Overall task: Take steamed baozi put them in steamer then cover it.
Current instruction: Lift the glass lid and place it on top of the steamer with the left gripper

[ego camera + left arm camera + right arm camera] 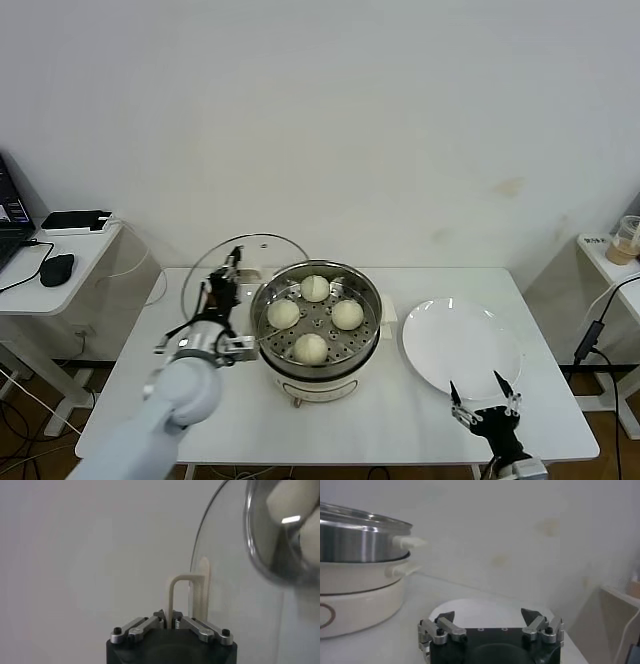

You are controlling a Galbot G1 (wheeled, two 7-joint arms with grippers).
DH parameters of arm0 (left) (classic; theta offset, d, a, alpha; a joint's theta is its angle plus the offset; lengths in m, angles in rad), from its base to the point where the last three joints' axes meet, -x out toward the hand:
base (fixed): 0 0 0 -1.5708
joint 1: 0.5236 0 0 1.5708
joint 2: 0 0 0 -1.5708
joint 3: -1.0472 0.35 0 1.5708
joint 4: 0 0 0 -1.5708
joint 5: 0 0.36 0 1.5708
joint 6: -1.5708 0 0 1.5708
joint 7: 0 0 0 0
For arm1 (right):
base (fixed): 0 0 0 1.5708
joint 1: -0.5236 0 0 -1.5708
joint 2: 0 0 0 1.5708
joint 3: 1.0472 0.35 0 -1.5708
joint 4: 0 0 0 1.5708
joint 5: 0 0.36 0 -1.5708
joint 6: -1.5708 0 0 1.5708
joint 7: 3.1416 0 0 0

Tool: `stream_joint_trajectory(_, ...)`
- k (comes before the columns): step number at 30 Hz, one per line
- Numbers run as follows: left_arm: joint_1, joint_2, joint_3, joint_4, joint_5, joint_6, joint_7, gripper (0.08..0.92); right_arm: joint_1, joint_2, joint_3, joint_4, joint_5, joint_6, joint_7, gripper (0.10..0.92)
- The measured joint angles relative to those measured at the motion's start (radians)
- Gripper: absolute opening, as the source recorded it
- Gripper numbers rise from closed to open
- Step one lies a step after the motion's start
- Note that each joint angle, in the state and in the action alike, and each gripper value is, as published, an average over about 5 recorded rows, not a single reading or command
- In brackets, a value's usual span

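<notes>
The steamer (374, 318) stands mid-table with several steamed baozi (311, 348) lying on its perforated tray. Just to its left, my left gripper (222, 287) is shut on the cream-white handle (187, 597) of the cover (262, 250), a clear glass lid held on edge off the table, close beside the pot's shiny rim (280, 545). In the left wrist view the jaws of the left gripper (169, 622) pinch the handle's thin bar. My right gripper (485, 400) waits open and empty near the table's front right, its tips (488, 615) spread wide apart.
An empty white plate (460, 345) lies to the right of the steamer, just beyond the right gripper. The steamer's side handles (410, 542) stick out toward the plate (470, 607). A side desk with a mouse (57, 268) stands at the left, and a shelf with a cup (627, 240) at the right.
</notes>
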State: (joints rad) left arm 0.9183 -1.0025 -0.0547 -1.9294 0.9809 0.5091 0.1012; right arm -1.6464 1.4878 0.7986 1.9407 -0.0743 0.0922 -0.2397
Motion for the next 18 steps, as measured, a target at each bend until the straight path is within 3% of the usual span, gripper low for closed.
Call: stream_joint_trajectory(18, -0.078, -0.272, 0.168, 0.098, 0.302, 0.079, 0.174, 0.148, 0.048, 0.005, -0.061, -0.067, -0.107, -0.008, 0.007, 0.823)
